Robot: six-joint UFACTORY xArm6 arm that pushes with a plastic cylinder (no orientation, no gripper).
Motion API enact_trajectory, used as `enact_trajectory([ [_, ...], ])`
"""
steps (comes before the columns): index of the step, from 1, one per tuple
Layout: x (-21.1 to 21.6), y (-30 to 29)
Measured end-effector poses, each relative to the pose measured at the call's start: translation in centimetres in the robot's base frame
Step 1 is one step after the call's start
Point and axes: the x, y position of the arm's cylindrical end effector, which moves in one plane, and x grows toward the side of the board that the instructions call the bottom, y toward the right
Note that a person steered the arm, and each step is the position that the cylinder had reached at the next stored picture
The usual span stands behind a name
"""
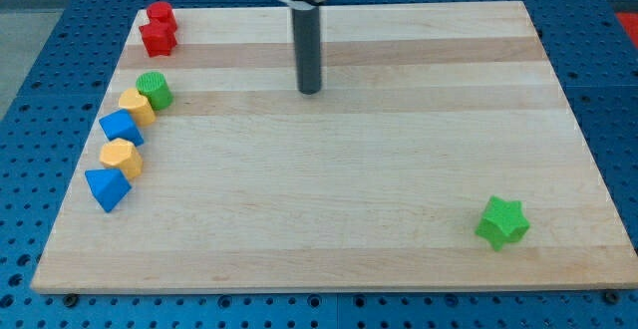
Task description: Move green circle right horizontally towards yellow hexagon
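Note:
The green circle (pixel 155 90) sits near the board's left edge, touching a yellow block (pixel 137 106) just below-left of it. A second yellow block, hexagon-like (pixel 121 158), lies lower in the same left column. My tip (pixel 310 91) rests on the board well to the right of the green circle, at about the same height in the view, with bare wood between them.
Two red blocks (pixel 159 28) sit at the top left corner. Two blue blocks (pixel 122 127) (pixel 107 188) lie in the left column between and below the yellow ones. A green star (pixel 501 222) sits at the bottom right. The wooden board (pixel 399 219) lies on a blue pegboard.

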Motion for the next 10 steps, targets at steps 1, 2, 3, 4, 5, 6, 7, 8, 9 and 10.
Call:
enact_trajectory([
  [1,-3.7,-7.0],
  [2,-5.1,-14.1],
  [3,-5.2,-20.7],
  [4,-4.3,-25.0],
  [5,-1.8,-24.8],
  [6,-0.3,-22.8],
  [7,0.4,-18.9],
  [8,1.0,-14.6],
  [9,2.9,-10.6],
  [10,5.3,-6.5],
])
